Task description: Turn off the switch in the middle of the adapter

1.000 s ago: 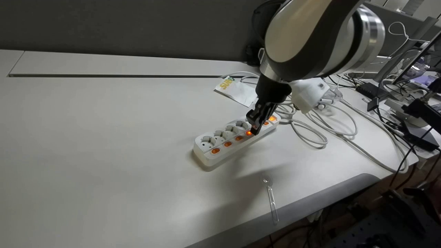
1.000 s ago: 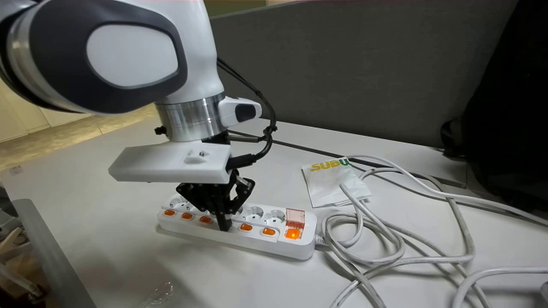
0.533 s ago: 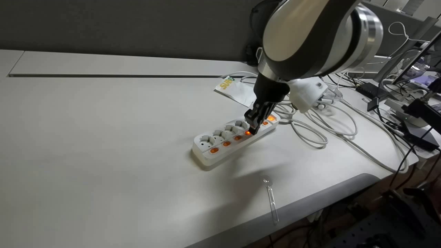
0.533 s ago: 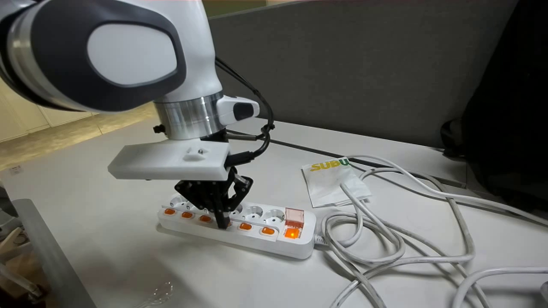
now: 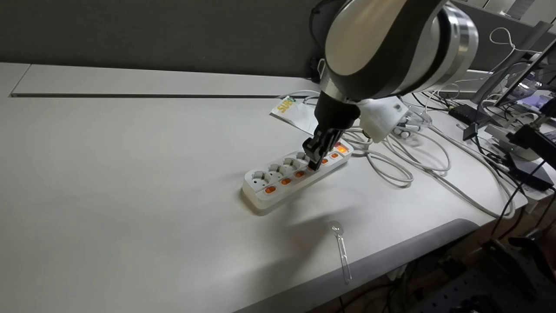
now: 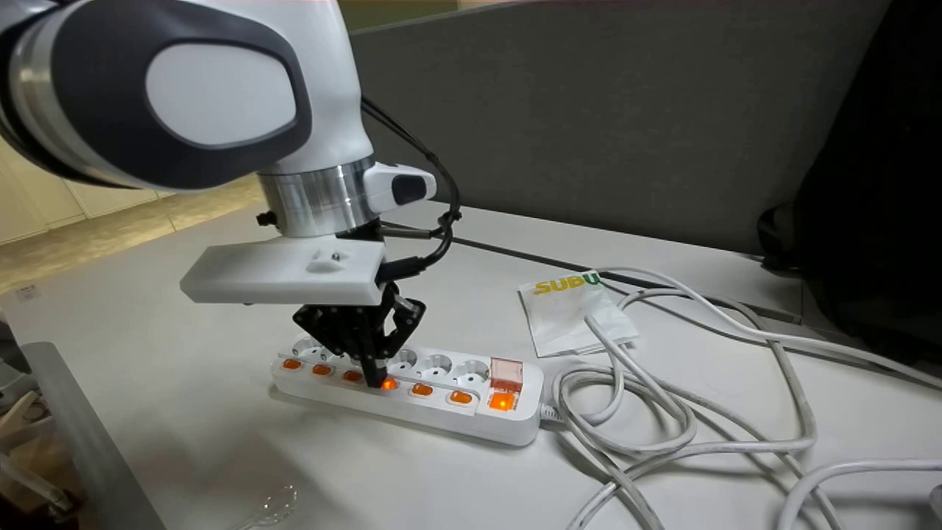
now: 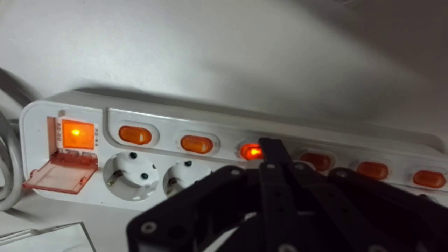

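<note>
Pincer (image 6: 376, 375) pointing down at the adapter (image 6: 412, 407), fingertips (image 7: 276, 150) together with nothing between them. Held so, they make one narrow prod, better suited to a small rocker than a spread pair would be.

Adapter directly below the pincer, flat on the worktop (image 5: 130, 195), sockets (image 7: 130, 176) facing up. No clamp shows on it; the worktop backs it, so I judge a straight press will work better than a sideways shove, which could slide the whole strip.

Lit switch (image 7: 251, 151) just beside the pincer's tip, on the side toward the cord (image 6: 552, 414), partly covered by the tip in the wrist view. Counting the square main switch (image 7: 78, 134), it is fourth of seven, so I take it for the middle one. It glows: I read that as on, job not done. The tip stands at the rocker's end away from the cord, presumably to tip it over from there. Whether tip and rocker touch I cannot tell; the dark fingers hide the spot.

The main switch glows too, well apart from the pincer at the cord end, its clear red cover (image 7: 63, 172) folded open.

Next, likely, a short push down, then a look for the light to die. Risk: catching the unlit switch (image 7: 317, 161) just past the pincer, away from the cord.

Clear spoon (image 5: 342, 252) and printed paper (image 6: 578, 316) apart from the pincer, on opposite sides of the adapter.
</note>
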Motion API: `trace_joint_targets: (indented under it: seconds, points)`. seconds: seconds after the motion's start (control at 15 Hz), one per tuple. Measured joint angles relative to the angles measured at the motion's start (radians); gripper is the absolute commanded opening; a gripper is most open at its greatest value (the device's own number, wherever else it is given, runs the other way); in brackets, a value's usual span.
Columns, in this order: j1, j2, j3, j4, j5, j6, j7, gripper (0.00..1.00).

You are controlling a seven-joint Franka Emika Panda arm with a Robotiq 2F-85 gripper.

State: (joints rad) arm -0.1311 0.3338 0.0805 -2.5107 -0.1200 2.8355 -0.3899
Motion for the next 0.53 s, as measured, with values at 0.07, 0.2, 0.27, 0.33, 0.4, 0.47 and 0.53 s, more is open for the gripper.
trace_joint_targets:
  seconds: [0.07,0.2,0.27,0.33,0.4,0.47,0.53]
  points:
    - [0.0,0.0,0.0,0.0,0.002,0.0,0.0,0.0]
    - [-0.001,0.0,-0.001,0.0,0.003,0.0,0.0,0.0]
    - [-0.001,-0.001,-0.002,0.0,0.003,0.0,0.001,0.0]
    - [0.002,-0.001,-0.008,0.001,0.001,0.0,0.002,0.0]
    - [0.006,-0.002,-0.018,0.002,-0.001,0.0,0.004,0.0]
    - [0.012,-0.004,-0.03,0.003,-0.004,0.0,0.008,0.0]
    - [0.019,-0.005,-0.043,0.005,-0.008,0.0,0.012,0.01]
